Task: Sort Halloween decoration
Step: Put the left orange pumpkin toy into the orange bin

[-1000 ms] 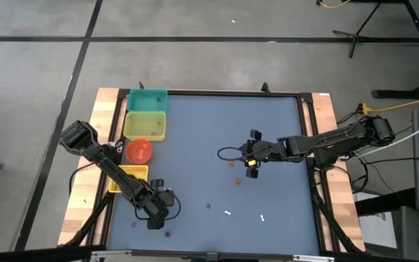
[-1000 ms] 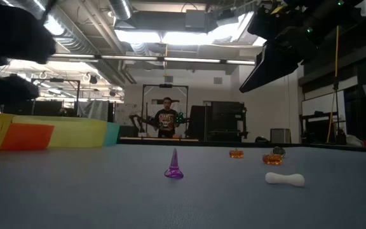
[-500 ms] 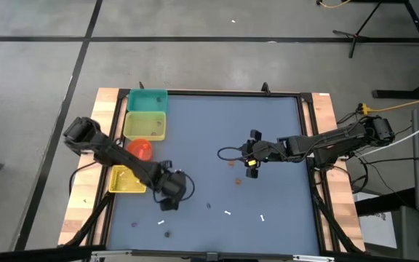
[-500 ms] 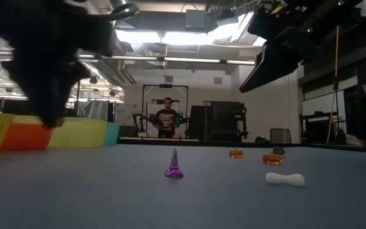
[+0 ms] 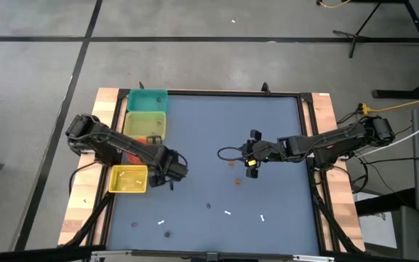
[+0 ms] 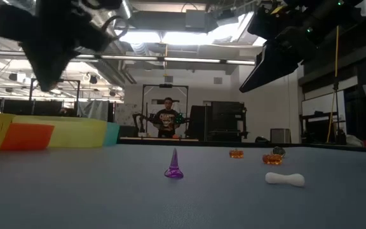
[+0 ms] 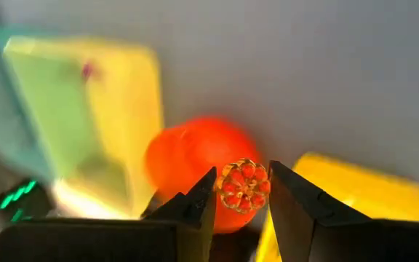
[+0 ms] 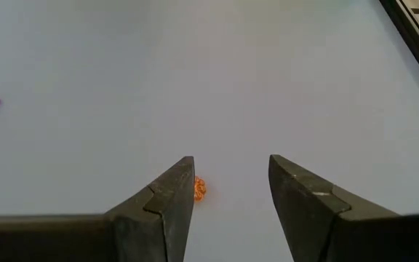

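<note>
1. Two dark arms reach over the blue-grey bench [image 5: 217, 131]. The left gripper [image 7: 242, 200] is clamped on a small round orange bumpy trinket [image 7: 244, 186], held in the air near the bins at the bench's left side.
2. Beside it sit a red round plastic bin [image 7: 195, 156], a yellow mesh bin [image 5: 128, 179], a yellow-green bin [image 5: 145, 125] and a teal bin [image 5: 147, 100].
3. The right gripper [image 8: 228, 191] hangs over mid-bench with its fingers apart, nothing between them; a tiny orange piece [image 8: 199, 188] lies on the bench just beside one finger.
4. Loose on the bench: a purple cone-shaped trinket [image 6: 173, 165], two orange round ones [image 6: 236, 153] [image 6: 272, 159], a white bone-shaped stick [image 6: 284, 179].
5. A person [image 6: 166, 121] stands far behind the bench.
</note>
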Robot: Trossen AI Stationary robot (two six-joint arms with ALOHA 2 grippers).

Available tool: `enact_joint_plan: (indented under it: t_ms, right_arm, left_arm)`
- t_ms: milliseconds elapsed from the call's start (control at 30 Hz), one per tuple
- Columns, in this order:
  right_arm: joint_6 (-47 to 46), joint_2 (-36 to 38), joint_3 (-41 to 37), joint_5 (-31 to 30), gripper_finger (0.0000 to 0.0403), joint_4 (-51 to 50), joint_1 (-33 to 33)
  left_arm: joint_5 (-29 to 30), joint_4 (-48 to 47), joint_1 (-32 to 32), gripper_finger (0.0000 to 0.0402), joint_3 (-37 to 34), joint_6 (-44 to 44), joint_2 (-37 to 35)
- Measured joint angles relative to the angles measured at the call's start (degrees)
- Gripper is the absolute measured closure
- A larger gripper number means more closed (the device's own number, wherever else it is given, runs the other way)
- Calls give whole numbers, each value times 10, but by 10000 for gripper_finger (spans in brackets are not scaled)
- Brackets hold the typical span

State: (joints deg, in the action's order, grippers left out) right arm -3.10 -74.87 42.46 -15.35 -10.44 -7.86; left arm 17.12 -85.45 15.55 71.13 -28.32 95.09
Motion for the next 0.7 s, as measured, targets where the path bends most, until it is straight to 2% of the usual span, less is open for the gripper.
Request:
enact_joint_plan:
  t_ms: [100, 400, 700]
  right_arm:
    - [0, 0, 0, 0, 226, 0, 0]
    - [0, 0, 0, 0, 226, 0, 0]
    - [0, 0, 0, 0, 226, 0, 0]
  left_arm:
    - [5, -49, -8, 314, -20, -31, 0]
    - [-16, -46, -12, 314, -113, -43, -3]
    - [-16, -46, -12, 306, -146, -62, -3]
